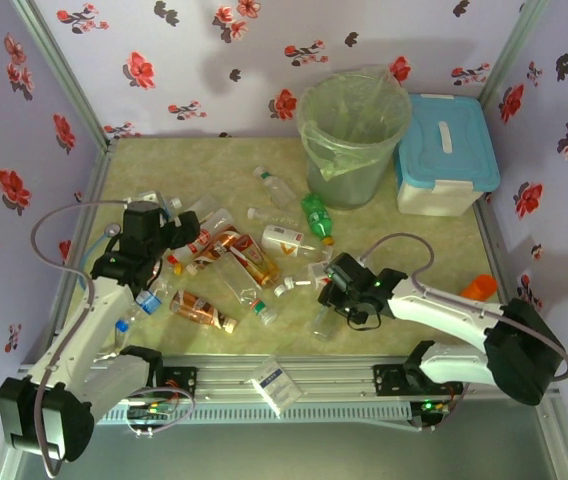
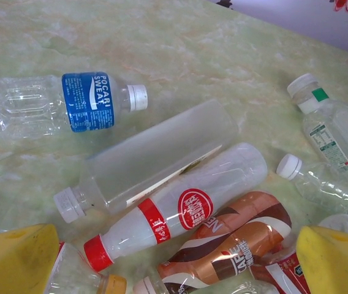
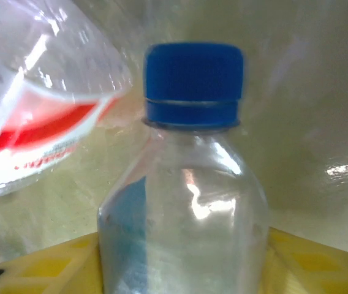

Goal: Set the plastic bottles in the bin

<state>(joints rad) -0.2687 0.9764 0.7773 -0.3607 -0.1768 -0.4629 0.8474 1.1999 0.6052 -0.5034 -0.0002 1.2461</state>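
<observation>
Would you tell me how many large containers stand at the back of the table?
2: the bag-lined bin at the back, right of centre, and the blue-lidded white cooler box just to its right. None seems hidden.

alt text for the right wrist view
Close up, a clear blue-capped bottle sits between two yellow fingers. A second clear bottle with a red and white label lies at upper left on the pale green table.

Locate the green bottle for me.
In the top external view, the green bottle lies on the table near mid-width, just on the near side of the bin, with a white-labelled bottle beside its cap end.
</observation>
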